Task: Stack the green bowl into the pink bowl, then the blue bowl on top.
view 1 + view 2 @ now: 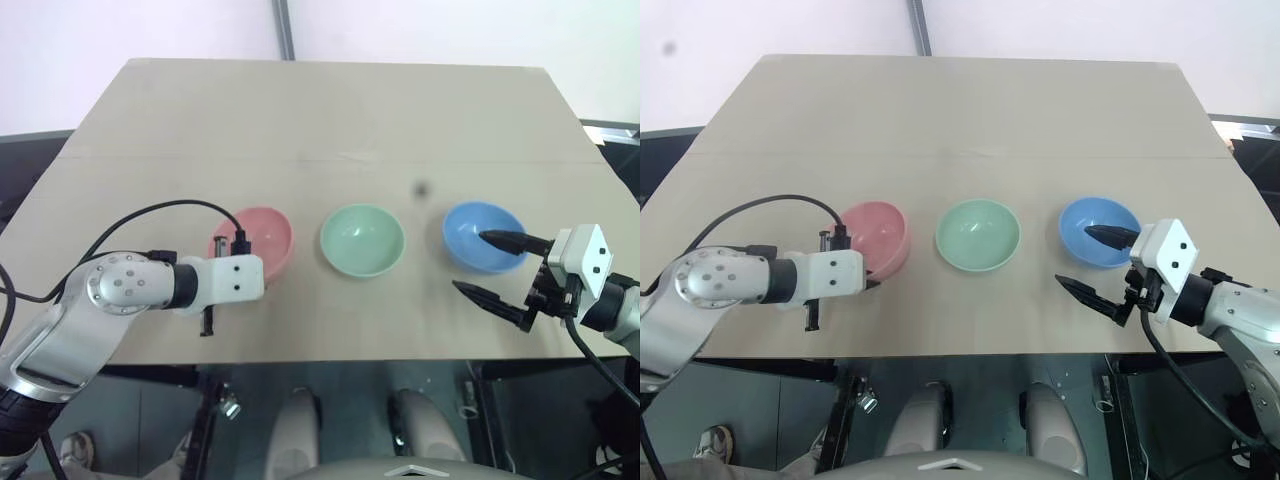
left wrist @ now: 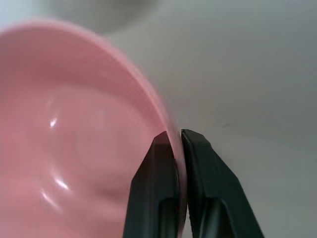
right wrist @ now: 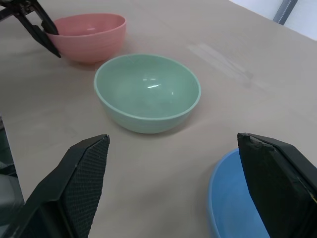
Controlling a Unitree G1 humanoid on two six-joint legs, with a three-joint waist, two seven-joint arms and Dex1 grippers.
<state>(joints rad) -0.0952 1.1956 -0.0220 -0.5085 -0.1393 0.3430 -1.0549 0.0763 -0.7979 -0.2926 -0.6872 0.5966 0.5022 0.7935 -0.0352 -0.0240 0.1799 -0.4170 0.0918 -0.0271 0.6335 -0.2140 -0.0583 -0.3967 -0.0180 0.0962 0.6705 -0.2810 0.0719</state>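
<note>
Three bowls stand in a row on the table. The pink bowl [image 1: 262, 234] is on the left, the green bowl [image 1: 362, 239] in the middle, the blue bowl [image 1: 481, 233] on the right. My left gripper [image 2: 177, 141] is shut on the pink bowl's near rim [image 2: 168, 124], one finger inside and one outside. The right gripper [image 1: 490, 266] stands open at the blue bowl's near right side, one fingertip [image 1: 495, 238] over its rim and the other [image 1: 470, 292] in front of it, holding nothing. In the right wrist view the green bowl [image 3: 147, 91] lies ahead between the spread fingers.
The tan table [image 1: 330, 120] stretches far behind the bowls. The front edge [image 1: 340, 358] runs just in front of both grippers. A black cable [image 1: 150, 215] loops over my left arm.
</note>
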